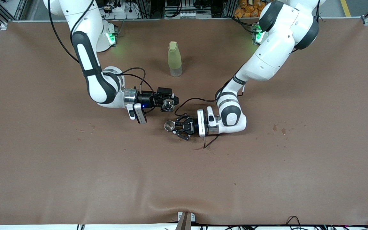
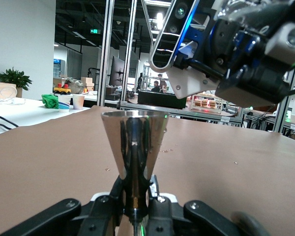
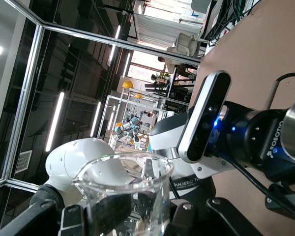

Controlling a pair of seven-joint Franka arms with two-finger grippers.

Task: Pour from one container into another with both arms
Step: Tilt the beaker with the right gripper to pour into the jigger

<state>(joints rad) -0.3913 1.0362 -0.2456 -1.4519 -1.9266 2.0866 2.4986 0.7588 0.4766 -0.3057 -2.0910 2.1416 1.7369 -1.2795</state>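
Both tools were mid-worktop, closed on their containers. Left tool gripped a steel cone cup by its stem, cup upright in the left wrist view. Right tool gripped a clear glass beaker, tilted, just above and beside the cup, apart from it. Yellow-green bottle stood upright nearer the arm bases, untouched.

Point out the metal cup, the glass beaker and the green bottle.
metal cup (image 2: 133,142): left wrist view, on its shiny cone-shaped wall.
glass beaker (image 3: 132,189): right wrist view, on its clear side wall below the rim.
green bottle (image 1: 174,59): front view, on the middle of its body.
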